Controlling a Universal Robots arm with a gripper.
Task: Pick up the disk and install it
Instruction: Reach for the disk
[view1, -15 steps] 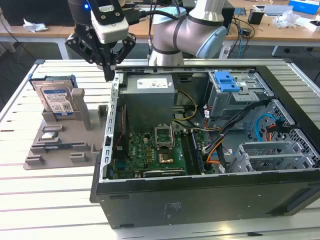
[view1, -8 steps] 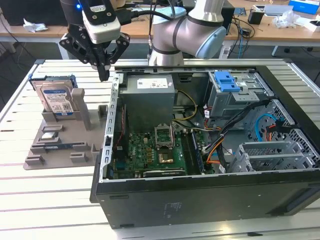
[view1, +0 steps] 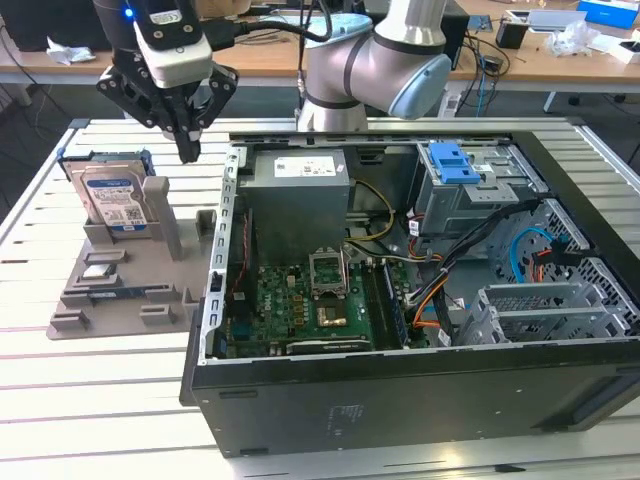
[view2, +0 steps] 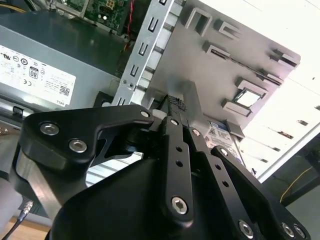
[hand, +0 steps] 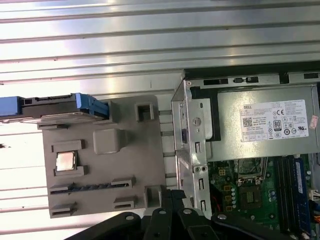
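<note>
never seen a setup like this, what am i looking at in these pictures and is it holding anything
The grey jointed machine is a robot arm; the black claw at its end is its gripper. The exterior view comes from a camera off the arm; both wrist views come from cameras riding on it. On the slatted table sit an open computer case and a grey holder tray. The disk, silver in a blue frame, stands on edge in that tray. The gripper holds nothing: its fingers are shut, and it hangs above the tray's side nearest the case, apart from the disk.
</note>
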